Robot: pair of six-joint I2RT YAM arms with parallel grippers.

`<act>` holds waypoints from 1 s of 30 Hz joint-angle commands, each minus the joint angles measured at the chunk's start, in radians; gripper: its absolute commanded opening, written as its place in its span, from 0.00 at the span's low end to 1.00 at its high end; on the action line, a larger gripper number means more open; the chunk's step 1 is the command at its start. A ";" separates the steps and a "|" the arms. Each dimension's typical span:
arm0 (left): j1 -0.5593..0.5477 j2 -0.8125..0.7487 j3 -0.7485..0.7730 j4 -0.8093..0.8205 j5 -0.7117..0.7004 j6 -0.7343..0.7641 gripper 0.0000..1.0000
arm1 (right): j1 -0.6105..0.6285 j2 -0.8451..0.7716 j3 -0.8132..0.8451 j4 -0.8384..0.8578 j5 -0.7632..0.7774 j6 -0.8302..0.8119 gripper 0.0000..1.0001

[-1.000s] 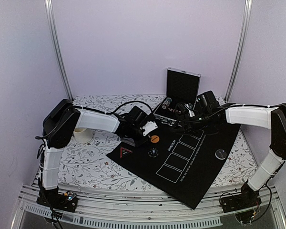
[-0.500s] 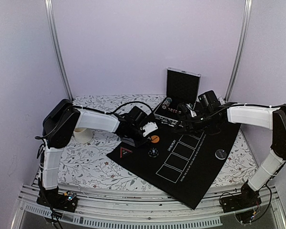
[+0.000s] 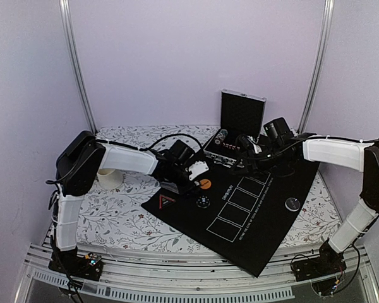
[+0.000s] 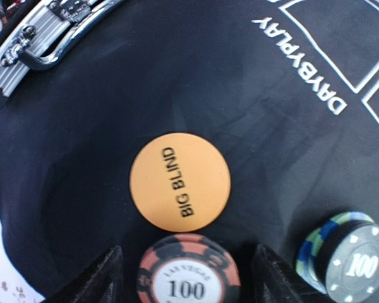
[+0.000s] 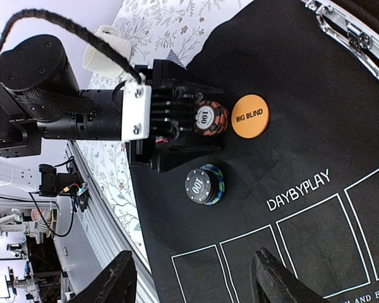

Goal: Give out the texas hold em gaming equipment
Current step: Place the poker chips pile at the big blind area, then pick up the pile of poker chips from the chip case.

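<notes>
A red-and-black poker chip [image 4: 188, 278] marked 100 lies on the black mat [image 3: 265, 214], between the fingers of my left gripper [image 4: 188, 268]. That gripper is open, with a gap on each side of the chip. Just beyond the chip lies the orange BIG BLIND disc [image 4: 179, 182] [image 3: 205, 184]. A short stack of chips [image 4: 350, 255] [image 3: 203, 201], black on blue-green, stands to the right. My right gripper [image 5: 196, 284] [image 3: 249, 161] hangs open and empty above the mat, near the case. A deck of cards shows partly beneath my left gripper.
An open metal case [image 3: 240, 120] stands at the back of the mat, its latched edge [image 4: 38, 38] close to the left gripper. A dark round disc [image 3: 293, 203] lies on the mat's right side. A cream cup [image 3: 108, 178] stands on the floral cloth at left.
My left gripper has opened and let go of the red chip beside the orange disc. The right gripper has drifted slightly toward the case.
</notes>
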 commanded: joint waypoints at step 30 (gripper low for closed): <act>0.092 -0.446 -0.174 -0.143 0.002 -0.055 0.88 | -0.243 0.817 1.069 -0.303 0.536 -0.738 0.58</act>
